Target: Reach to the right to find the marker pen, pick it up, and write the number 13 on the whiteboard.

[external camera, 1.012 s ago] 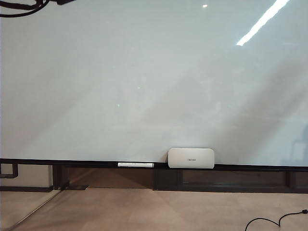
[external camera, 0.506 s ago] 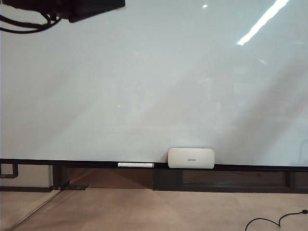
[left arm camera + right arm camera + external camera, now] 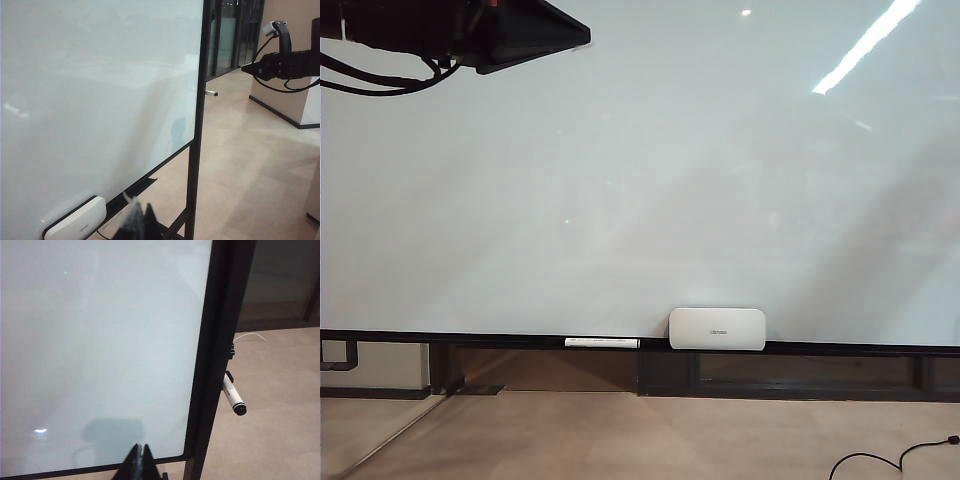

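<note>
The marker pen [image 3: 233,399] is seen just beyond the black side frame [image 3: 210,365] of the whiteboard [image 3: 100,340], its long axis slanting away from that frame. The right end effector [image 3: 140,454], tips pressed together, is held before the board face on the frame's other side and is judged the nearer. The left end effector [image 3: 140,220] is blurred, but it is not spread; it is placed far from the frame, by the white box [image 3: 75,222].

Right gripper [image 3: 140,456]: jaws pressed together, holding nothing
Whiteboard [image 3: 100,340]: just ahead of the fingertips
Marker pen [image 3: 233,399]: beyond the board's black frame [image 3: 220,355], clear of the gripper
</note>
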